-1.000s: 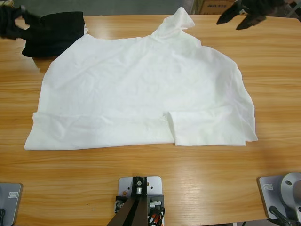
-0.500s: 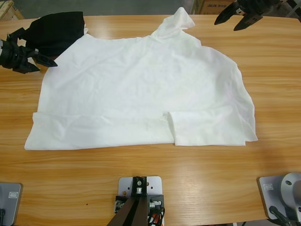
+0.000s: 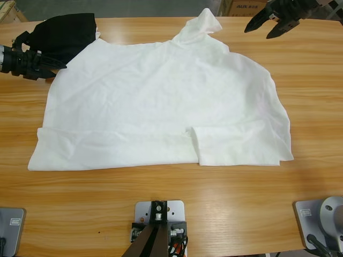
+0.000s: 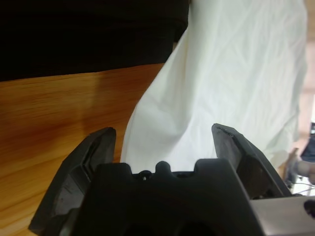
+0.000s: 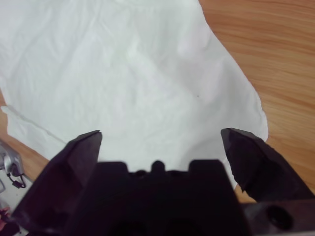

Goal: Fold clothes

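both grippers, left gripper [image 3: 51, 67] and right gripper [image 3: 262, 25], stood with jaws apart, holding nothing, beside the white t-shirt [image 3: 161, 101].

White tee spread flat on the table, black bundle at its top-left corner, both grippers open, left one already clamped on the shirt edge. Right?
Not quite. The left gripper is open and holds nothing: in the left wrist view its jaws stand apart with the white T-shirt edge lying loose between them. The rest holds: the black bundle sits at the top-left corner and the right gripper is open.
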